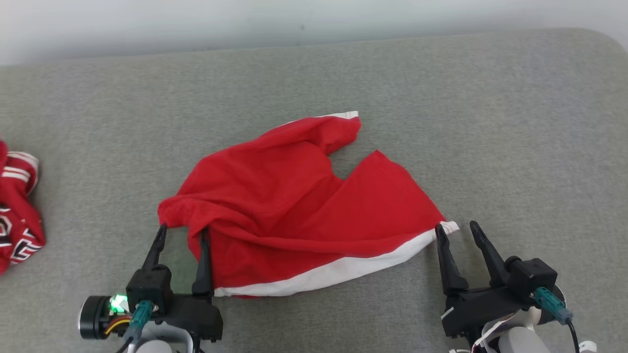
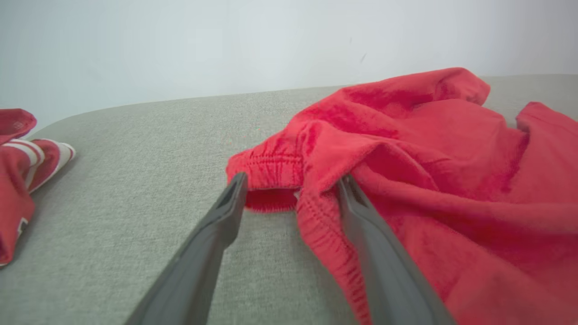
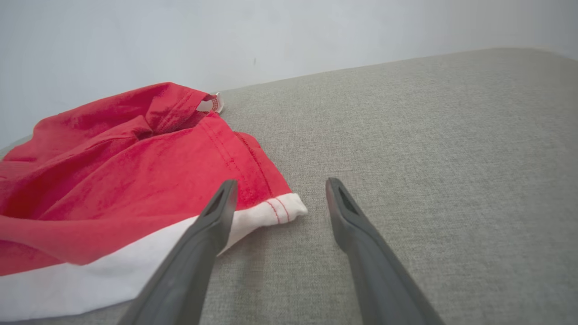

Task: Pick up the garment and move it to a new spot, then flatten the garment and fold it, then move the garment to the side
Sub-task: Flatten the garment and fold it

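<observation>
The garment (image 1: 294, 206), red shorts with a white side stripe, lies rumpled on the grey padded surface (image 1: 441, 98). My left gripper (image 1: 182, 231) stands open at the elastic waistband corner (image 2: 275, 167); a fold of that band lies loose between the fingers. In the left wrist view the left gripper (image 2: 291, 183) has the right finger pressed against the cloth. My right gripper (image 1: 457, 230) is open at the white hem corner (image 3: 284, 208), which rests between its fingertips, ungripped. The right gripper (image 3: 280, 187) has its left finger over the white stripe.
A second red garment with white stripes and a printed pattern (image 1: 17, 211) is bunched at the surface's left edge, also seen as a heap (image 2: 20, 167) in the left wrist view. A pale wall (image 1: 294, 19) runs behind the surface.
</observation>
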### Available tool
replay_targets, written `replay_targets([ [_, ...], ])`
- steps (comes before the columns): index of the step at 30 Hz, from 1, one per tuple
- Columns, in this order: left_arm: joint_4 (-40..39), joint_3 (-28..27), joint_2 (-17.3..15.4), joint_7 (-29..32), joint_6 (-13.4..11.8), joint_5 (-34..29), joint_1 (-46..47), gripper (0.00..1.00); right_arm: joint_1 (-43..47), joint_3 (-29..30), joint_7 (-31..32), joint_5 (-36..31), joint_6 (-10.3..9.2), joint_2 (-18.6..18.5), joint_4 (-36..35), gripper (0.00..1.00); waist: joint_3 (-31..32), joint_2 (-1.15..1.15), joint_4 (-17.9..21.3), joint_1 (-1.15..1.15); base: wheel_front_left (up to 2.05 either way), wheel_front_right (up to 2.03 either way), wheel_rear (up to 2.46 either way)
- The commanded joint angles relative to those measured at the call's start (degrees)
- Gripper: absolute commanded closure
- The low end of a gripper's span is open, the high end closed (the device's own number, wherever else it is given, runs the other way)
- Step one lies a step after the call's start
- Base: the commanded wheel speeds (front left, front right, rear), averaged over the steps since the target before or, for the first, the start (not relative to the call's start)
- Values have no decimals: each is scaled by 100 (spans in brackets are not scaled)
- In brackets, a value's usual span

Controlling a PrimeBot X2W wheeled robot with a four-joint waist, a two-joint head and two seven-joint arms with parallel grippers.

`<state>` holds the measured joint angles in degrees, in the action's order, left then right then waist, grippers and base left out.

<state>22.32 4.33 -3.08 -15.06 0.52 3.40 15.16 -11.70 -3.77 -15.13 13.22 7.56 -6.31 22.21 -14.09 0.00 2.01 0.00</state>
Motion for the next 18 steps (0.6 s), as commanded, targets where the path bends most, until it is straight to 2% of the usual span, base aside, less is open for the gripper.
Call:
replay_targets([
  [1, -88, 6, 18, -18, -14, 53, -102, 0, -61, 44, -2, 18, -14, -27, 51, 0, 33, 0, -164, 0, 0, 0, 0],
  [2, -134, 7, 16, -18, -18, 78, -151, 0, -94, 63, -2, 26, -14, -28, 84, 4, 31, 0, -194, 0, 0, 0, 0],
  [6, -234, 60, 19, -18, 24, 124, -318, 0, -154, 226, -2, 45, -14, -21, 299, 10, -5, 0, -316, 0, 0, 0, 0],
  [8, -231, 96, 20, -18, 35, 139, -349, 0, -209, 271, -2, 35, -14, -19, 381, 40, -25, 0, -368, 0, 0, 0, 0],
  [10, -225, 119, 20, -18, 35, 156, -384, 0, -232, 339, -2, 39, -14, -15, 467, 100, -28, 0, -404, 0, 0, 0, 0],
  [18, -102, 135, 22, -18, 61, 167, -479, 0, -9, 585, -2, -28, -14, 41, 443, 100, 133, 0, -340, 0, 0, 0, 0],
])
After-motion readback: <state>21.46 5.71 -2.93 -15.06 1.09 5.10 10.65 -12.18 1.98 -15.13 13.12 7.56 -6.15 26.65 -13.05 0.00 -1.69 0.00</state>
